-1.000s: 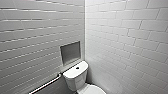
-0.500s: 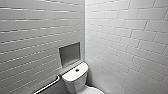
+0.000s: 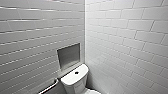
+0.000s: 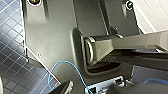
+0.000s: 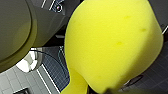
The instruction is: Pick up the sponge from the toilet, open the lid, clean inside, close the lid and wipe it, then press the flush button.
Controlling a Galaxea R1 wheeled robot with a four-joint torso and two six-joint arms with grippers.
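Holding sponge [image 5: 112, 45] in right claw [image 5: 96, 88], judged clamped | toilet [image 3: 73, 83] low at 6 o'clock in head view | flush button [image 3: 76, 73] on its top.

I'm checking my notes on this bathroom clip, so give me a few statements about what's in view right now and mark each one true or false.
1. A small round dark flush button sits on top of the white glossy ceramic toilet. True.
2. The bright yellow rounded sponge lies on the toilet's tank. False: it is close up in the right wrist view, with the dark tiled floor behind it.
3. The walls are painted green. False: they are covered in pale rectangular wall tiles.
4. A grey rectangular wall recess is set just above the toilet. True.
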